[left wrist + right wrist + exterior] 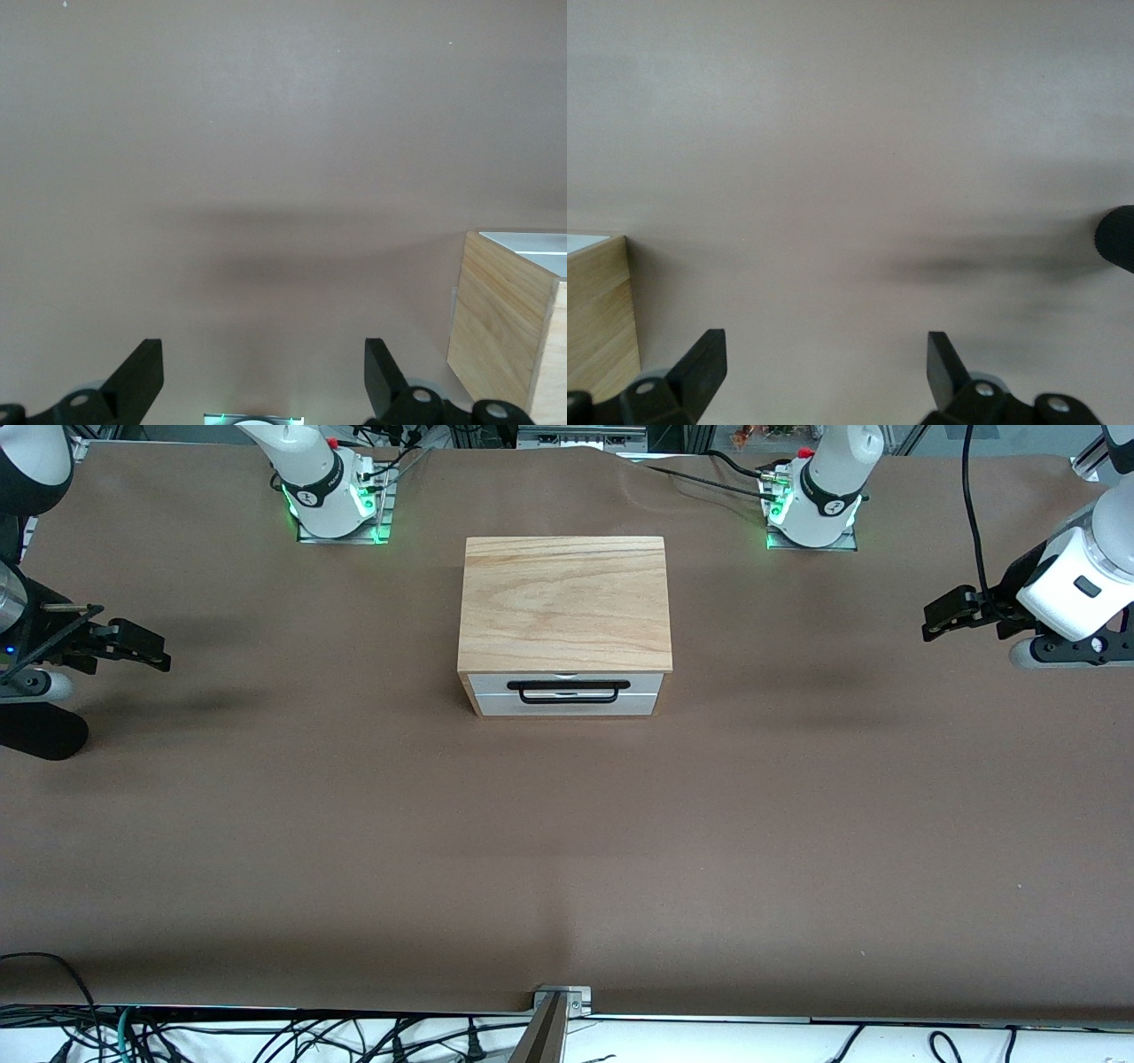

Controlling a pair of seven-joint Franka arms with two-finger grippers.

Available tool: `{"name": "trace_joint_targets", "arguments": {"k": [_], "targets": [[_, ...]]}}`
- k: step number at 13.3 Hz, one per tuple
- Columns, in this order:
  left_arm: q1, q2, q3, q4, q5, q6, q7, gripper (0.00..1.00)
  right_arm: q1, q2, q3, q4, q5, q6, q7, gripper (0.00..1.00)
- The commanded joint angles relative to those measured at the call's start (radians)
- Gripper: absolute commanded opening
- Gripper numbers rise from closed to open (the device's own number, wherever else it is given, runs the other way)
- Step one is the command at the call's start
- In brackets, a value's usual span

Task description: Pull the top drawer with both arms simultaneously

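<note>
A light oak box stands mid-table between the two arm bases. Its white top drawer faces the front camera, pushed in flush, with a long black bar handle. My left gripper hovers over the table toward the left arm's end, well apart from the box, and is open and empty. My right gripper hovers toward the right arm's end, likewise open and empty. A corner of the box shows in the left wrist view and in the right wrist view.
Brown cloth covers the table. The arm bases glow green farther from the camera than the box. A black rounded part sits under the right arm. Cables and a metal bracket line the near edge.
</note>
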State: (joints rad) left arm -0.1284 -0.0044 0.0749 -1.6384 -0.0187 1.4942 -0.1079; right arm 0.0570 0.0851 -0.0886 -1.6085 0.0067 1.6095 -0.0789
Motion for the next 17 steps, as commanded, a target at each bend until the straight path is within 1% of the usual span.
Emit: {"name": "trace_joint_targets", "arguments": {"k": [1, 17], "targets": [[0.012, -0.002, -0.003, 0.002, -0.026, -0.006, 0.02, 1.0, 0.003, 0.005, 0.0, 0.027, 0.003, -0.025, 0.008, 1.0], [0.012, -0.002, -0.003, 0.002, -0.026, -0.008, 0.02, 1.0, 0.009, 0.013, 0.0, 0.03, 0.001, -0.026, 0.001, 1.0]]}}
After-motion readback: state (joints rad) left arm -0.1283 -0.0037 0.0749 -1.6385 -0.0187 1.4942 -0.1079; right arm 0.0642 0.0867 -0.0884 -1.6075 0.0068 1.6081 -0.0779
